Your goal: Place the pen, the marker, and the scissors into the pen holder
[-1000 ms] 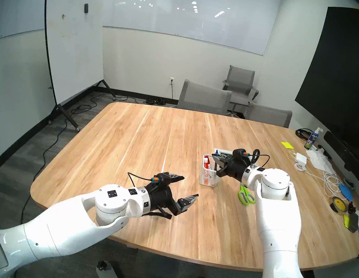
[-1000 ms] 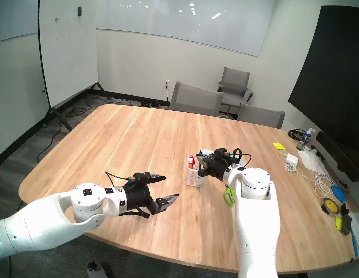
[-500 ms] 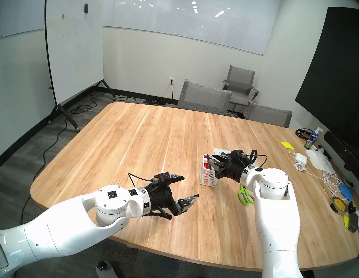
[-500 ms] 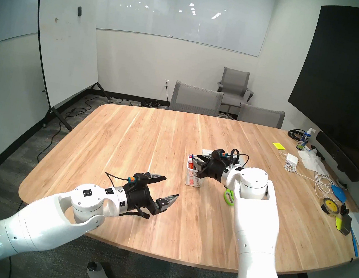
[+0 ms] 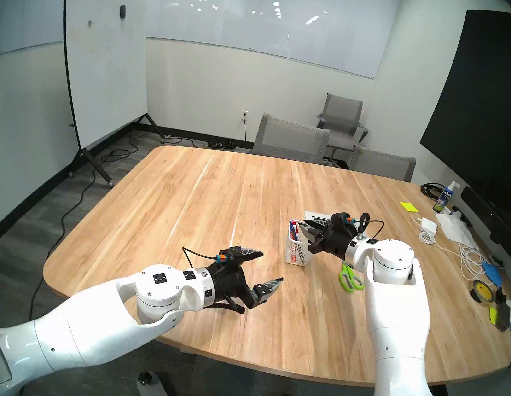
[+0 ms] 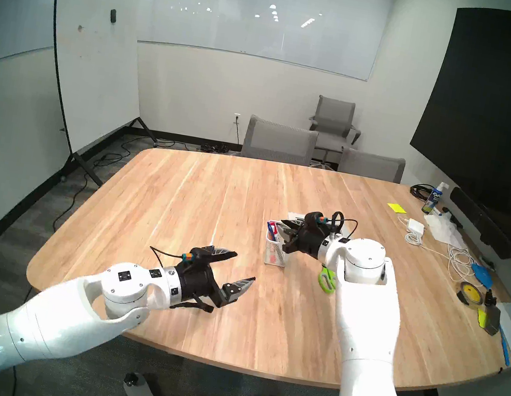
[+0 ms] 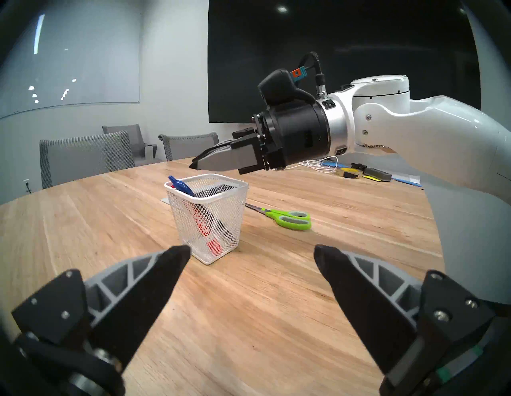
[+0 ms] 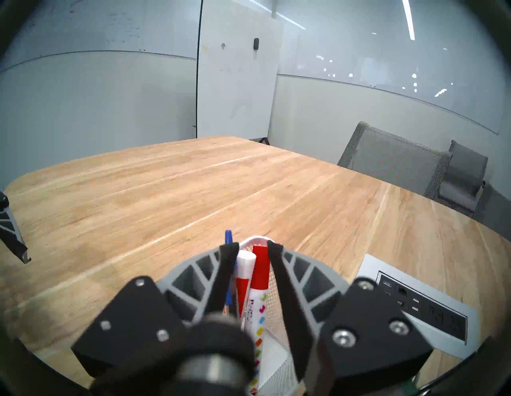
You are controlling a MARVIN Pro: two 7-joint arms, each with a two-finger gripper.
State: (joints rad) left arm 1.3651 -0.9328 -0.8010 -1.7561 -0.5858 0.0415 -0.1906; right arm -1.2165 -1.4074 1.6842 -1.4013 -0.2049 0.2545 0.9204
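My right pincer hangs just above the rim of the pen holder, its jaws parted with nothing between them. The pen stands inside the pen holder, leaning on a corner with its blue end poking above the rim, so I judge that part done. Two thick white markers are in there as well, one with a red cap upward and a second marker beside it, so the marker step looks finished too. What is left is the scissors: they lie flat on the table just beside the pen holder, on the side toward my right arm, blades pointing past the holder and green loops toward my wrist. My left pincer is spread wide and empty, hovering over the table well apart from the pen holder on its other side. Around the pen holder I see a power outlet panel set into the table just behind it, and farther beyond the scissors a tangle of white cables and a tape roll, none of it between me and the scissors. The likely trouble is my own right forearm, which hangs over the scissors, and the crowded holder, which leaves little room for the blades.
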